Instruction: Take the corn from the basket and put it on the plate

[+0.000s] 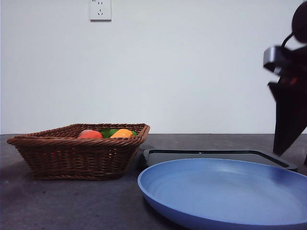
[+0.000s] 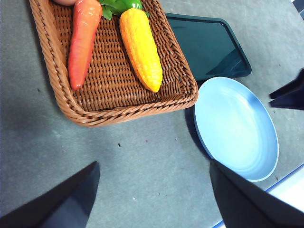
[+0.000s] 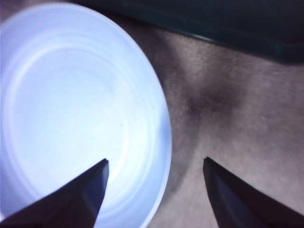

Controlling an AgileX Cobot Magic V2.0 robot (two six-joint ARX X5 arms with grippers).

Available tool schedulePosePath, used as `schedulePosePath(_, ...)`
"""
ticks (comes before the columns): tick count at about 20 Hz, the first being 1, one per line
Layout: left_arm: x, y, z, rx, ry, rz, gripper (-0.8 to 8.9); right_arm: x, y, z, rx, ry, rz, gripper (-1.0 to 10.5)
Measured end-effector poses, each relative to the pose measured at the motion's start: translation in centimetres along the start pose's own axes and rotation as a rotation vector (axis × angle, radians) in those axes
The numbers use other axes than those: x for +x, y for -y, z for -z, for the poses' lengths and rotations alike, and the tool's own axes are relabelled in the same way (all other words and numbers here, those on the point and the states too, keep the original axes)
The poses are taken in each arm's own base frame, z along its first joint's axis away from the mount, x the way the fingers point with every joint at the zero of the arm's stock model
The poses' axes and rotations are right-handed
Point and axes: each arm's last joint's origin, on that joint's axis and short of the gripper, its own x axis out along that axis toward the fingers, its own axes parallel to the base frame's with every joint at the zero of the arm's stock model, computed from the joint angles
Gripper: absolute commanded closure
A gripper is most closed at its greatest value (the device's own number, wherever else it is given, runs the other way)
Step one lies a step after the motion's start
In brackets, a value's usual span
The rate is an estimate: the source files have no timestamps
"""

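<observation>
Corn (image 2: pixel 140 50) lies in basket (image 2: pixel 118 111), ahead of left gripper (image 2: pixel 152 190), jaws spread, empty. Right gripper (image 3: pixel 154 190), spread, empty, hovers over plate (image 3: pixel 71 109) rim.

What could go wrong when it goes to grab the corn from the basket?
The orange-yellow ridged corn cob lies close beside the orange carrot with green leaves at its tip, so open jaws might catch either. It rests near the brown woven wicker basket's wall, which a jaw could snag. The right gripper hangs over the round blue plate's rim, possibly crowding the drop.
</observation>
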Motion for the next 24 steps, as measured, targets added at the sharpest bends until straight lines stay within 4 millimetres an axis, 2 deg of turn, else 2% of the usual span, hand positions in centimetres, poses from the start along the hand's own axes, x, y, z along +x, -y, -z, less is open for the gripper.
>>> schedulePosePath(6, 0.0, 0.0, 0.0, 0.000, 0.000, 0.000, 4.35, 2.7, 0.6, -0.6, 0.009, -0.069, -0.002, 7.1)
schedulePosePath(12, 0.0, 0.0, -0.1, 0.005, 0.008, 0.001, 4.35, 3.7, 0.8, -0.7, 0.012, -0.105, -0.003, 9.5)
schedulePosePath(13, 0.0, 0.0, -0.1, 0.006, 0.011, 0.001, 4.36, 3.7, 0.7, -0.7, 0.014, -0.105, -0.005, 9.5)
schedulePosePath(19, 0.3, 0.1, -0.5, 0.021, 0.020, 0.014, 4.36, 3.0, 0.4, -0.7, 0.026, -0.093, -0.016, 9.5)
schedulePosePath(24, 2.1, 0.7, -3.4, 0.059, 0.012, 0.081, 4.37, -0.8, -1.0, 0.0, 0.000, -0.032, 0.000, 9.5)
